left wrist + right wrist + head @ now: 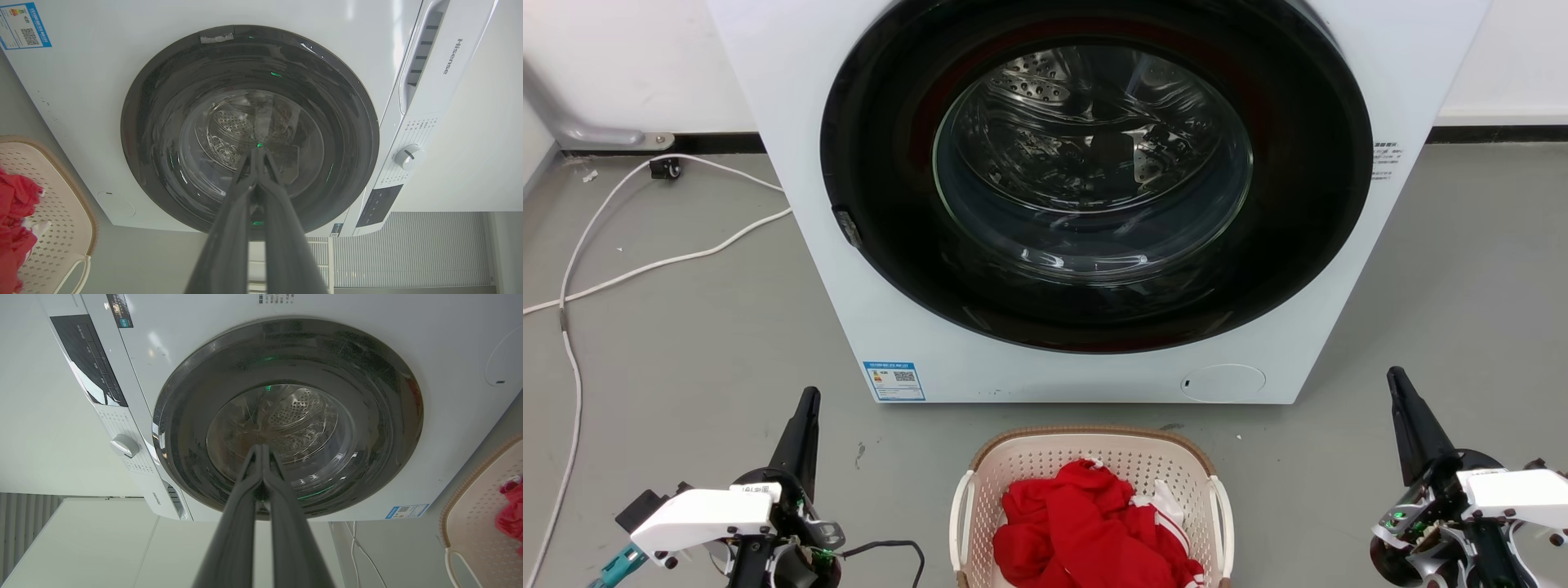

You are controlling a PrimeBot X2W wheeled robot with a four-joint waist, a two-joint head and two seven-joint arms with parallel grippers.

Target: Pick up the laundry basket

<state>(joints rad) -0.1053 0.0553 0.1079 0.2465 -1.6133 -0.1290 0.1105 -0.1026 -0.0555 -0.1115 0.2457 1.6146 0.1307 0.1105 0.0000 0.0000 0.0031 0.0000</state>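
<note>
The laundry basket [1013, 469], cream perforated plastic with a brown rim and white side handles, stands on the floor at the bottom centre, just before the washer. Red clothes [1086, 527] fill it. My left gripper [809, 396] points up at the lower left, well to the left of the basket, its fingers shut with nothing between them. To the basket's right, equally far off, my right gripper [1395, 376] is also shut and empty. The basket [61, 228] shows at the left edge of the left wrist view behind the left gripper [258, 150], and the basket [478, 535] at the right edge of the right wrist view beside the right gripper [261, 447].
A white front-loading washer [866, 310] with a closed dark round door [1094, 175] fills the space behind the basket. White cables [645, 265] trail over the grey floor at the left. Bare floor lies on both sides of the basket.
</note>
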